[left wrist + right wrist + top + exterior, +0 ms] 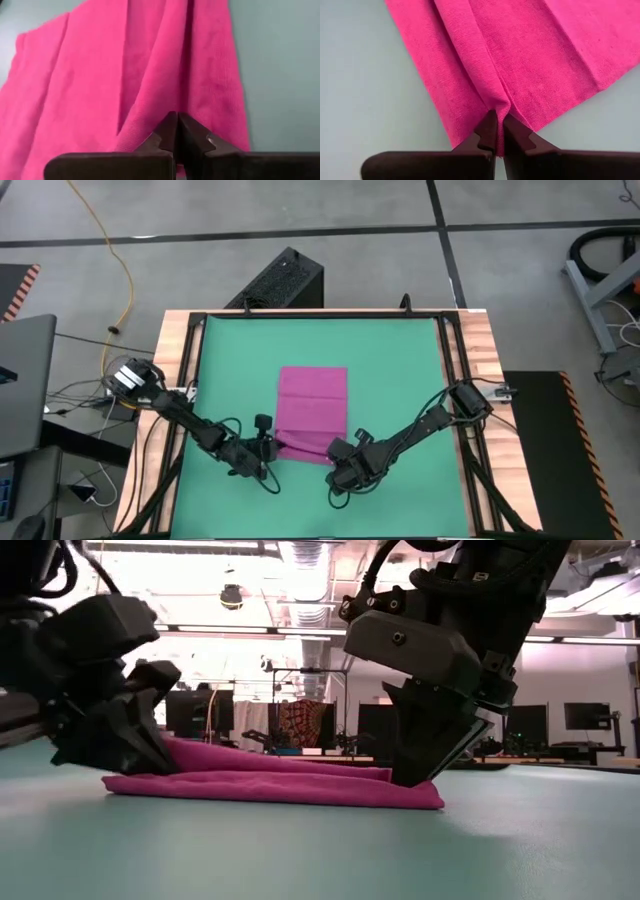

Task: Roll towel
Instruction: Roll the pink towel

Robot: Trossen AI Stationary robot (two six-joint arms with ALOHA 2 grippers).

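The magenta-pink towel (pixel 312 412) lies on the green mat (pixel 400 360), its far part flat and its near end bunched into folds (pixel 270 780). My left gripper (pixel 268 448) is shut on the towel's near left corner area. My right gripper (pixel 338 450) is shut on its near right corner area. Both sit low at the mat's near middle, one at each end of the near edge. My left gripper pinches a raised fold of the towel (pixel 150 125) between its two fingers, near the near left end. The fingers slant down from the near left. The rest of the towel lies on the mat. My right gripper pinches a raised ridge of the towel (pixel 495 102) between its two fingers, close to the near right edge. The fingers slant down from the near right. The towel beyond the pinch lies on the mat, creased in lines running away from the fingers.
The mat has bare green surface to the left, right and far side of the towel (pixel 230 360). Wooden table edges and black rails (pixel 455 370) frame the mat. A black box (pixel 285 280) stands beyond the far edge.
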